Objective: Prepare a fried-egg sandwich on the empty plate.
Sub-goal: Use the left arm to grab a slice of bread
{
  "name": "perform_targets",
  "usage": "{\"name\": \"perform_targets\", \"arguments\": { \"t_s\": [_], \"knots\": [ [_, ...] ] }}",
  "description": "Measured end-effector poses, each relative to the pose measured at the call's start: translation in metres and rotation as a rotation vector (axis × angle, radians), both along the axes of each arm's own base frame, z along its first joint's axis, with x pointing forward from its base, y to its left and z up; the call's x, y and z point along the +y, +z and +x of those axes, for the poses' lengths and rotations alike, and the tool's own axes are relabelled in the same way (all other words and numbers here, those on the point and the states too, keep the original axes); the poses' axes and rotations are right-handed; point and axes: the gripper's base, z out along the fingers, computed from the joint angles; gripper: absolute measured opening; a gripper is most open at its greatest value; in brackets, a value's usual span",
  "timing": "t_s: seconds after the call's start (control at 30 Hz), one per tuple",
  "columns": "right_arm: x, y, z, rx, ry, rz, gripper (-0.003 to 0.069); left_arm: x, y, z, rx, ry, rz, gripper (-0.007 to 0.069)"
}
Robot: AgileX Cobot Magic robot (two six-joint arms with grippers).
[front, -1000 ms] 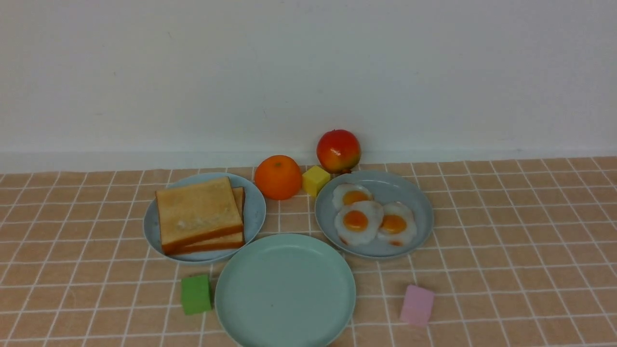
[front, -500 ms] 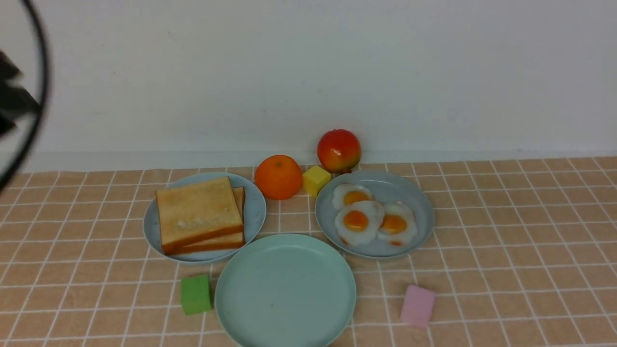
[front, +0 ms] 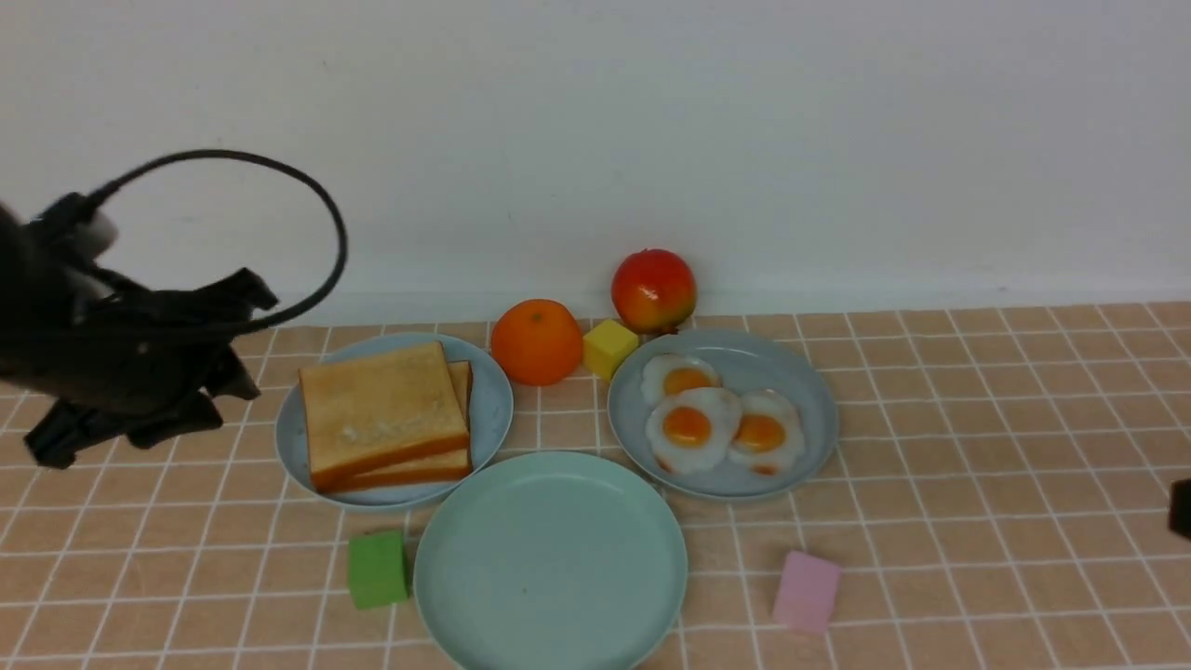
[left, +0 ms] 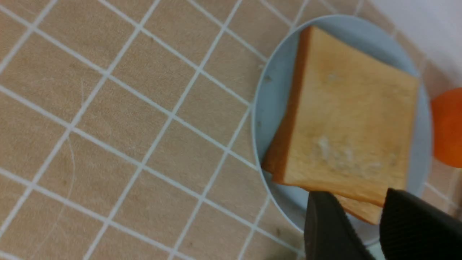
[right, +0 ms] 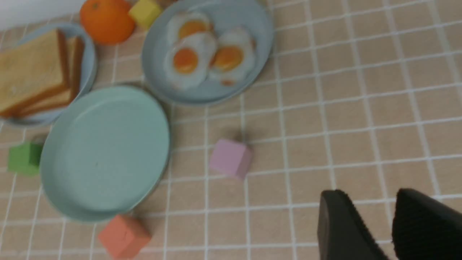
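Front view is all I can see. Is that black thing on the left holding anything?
Observer: No. The left gripper is open and empty, aimed at the toast.
Operator: And the other arm?
Observer: The right gripper is open and empty too, over bare cloth.
Operator: Anything hidden from me?
Observer: A coral cube lies close by the mint plate.

Empty plate (front: 549,568) lies before toast (front: 381,409) and eggs (front: 716,423).
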Motion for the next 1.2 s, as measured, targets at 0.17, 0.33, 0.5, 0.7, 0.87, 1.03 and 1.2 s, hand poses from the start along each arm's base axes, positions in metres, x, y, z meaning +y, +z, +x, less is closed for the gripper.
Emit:
{"name": "perform_targets", "arguments": {
  "t_s": [0.17, 0.33, 0.5, 0.7, 0.87, 1.03, 1.2],
  "knots": [
    [0.014, -0.008, 0.007, 0.066, 0.106, 0.024, 0.0239, -0.004, -0.013, 0.038, 0.079, -0.074, 0.045, 0.0238],
    [0.03, -0.018, 0.02, 0.131, 0.21, 0.069, 0.0239, -0.006, -0.031, 0.067, 0.118, -0.152, 0.094, 0.0238],
    [0.04, -0.022, 0.025, 0.152, 0.283, 0.101, 0.0239, -0.008, -0.058, 0.079, 0.171, -0.218, 0.117, 0.0238],
    [0.044, -0.022, 0.026, 0.143, 0.32, 0.12, 0.0239, -0.01, -0.079, 0.085, 0.191, -0.248, 0.115, 0.0238],
    [0.044, -0.021, 0.027, 0.134, 0.316, 0.124, 0.0239, -0.011, -0.083, 0.089, 0.179, -0.287, 0.116, 0.0238],
    [0.044, -0.02, 0.028, 0.123, 0.312, 0.128, 0.0239, -0.012, -0.082, 0.089, 0.159, -0.353, 0.128, 0.0204],
    [0.044, -0.02, 0.027, 0.125, 0.311, 0.136, 0.0239, -0.015, -0.082, 0.088, 0.16, -0.403, 0.098, 0.001]
  ]
}}
